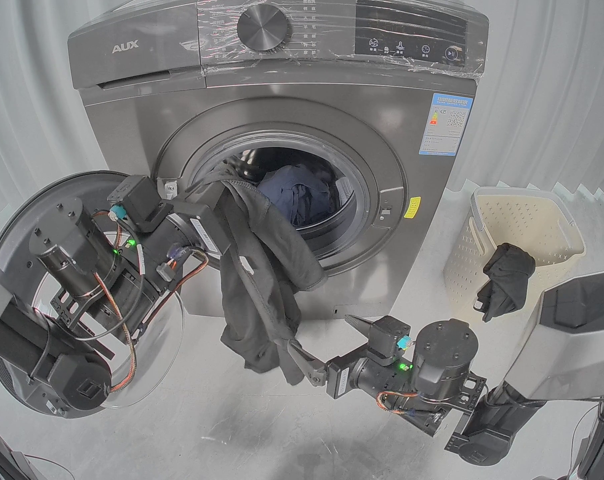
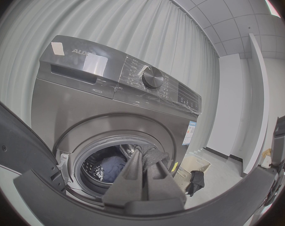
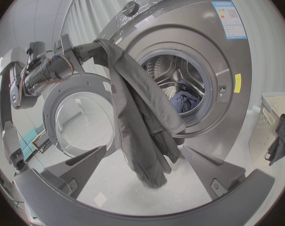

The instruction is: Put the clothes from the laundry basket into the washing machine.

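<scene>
My left gripper (image 1: 216,193) is shut on a dark grey garment (image 1: 265,275), held up at the left rim of the washing machine's round opening (image 1: 282,195). In the left wrist view, grey cloth (image 2: 152,156) bunches between the closed fingers (image 2: 133,173). The garment hangs long, reaching down to my right gripper (image 1: 327,345), which is open low in front of the machine. From the right wrist view the garment (image 3: 139,110) dangles between the spread fingers (image 3: 85,160). A blue garment (image 1: 295,193) lies in the drum. The cream laundry basket (image 1: 515,225) has a black garment (image 1: 508,278) over its rim.
The machine's round door (image 1: 42,281) stands wide open to the left, behind my left arm. The basket stands on the pale floor to the right of the machine, against a curtain. Open floor (image 1: 248,421) lies in front of the machine.
</scene>
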Available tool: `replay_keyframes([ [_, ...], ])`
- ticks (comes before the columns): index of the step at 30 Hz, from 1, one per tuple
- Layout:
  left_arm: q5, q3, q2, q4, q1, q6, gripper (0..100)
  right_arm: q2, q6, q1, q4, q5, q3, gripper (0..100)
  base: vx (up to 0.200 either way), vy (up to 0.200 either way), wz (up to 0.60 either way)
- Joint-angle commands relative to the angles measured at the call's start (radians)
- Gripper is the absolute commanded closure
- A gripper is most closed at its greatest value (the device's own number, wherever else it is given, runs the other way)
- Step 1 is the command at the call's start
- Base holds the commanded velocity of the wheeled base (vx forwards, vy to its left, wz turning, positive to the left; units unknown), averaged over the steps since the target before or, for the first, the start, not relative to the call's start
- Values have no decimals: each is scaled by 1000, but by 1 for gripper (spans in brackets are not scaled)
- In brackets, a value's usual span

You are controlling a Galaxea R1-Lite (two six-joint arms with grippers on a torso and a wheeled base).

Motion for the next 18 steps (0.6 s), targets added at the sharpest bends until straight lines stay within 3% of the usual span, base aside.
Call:
replay_keyframes([
  [1,0,1,-5,-2,-10,0,100,75,-1,-13,1,0,-31,0,0,0,0],
  [9,-4,1,-7,-5,-11,1,100,133,-10,-67,2,14,-106,0,0,0,0],
  [13,-2,5,-7,-11,-16,1,100,140,-13,-88,-9,90,-154,0,0,0,0],
  [18,-2,5,-5,-11,-16,1,100,163,-35,-79,-16,146,-175,0,0,0,0],
])
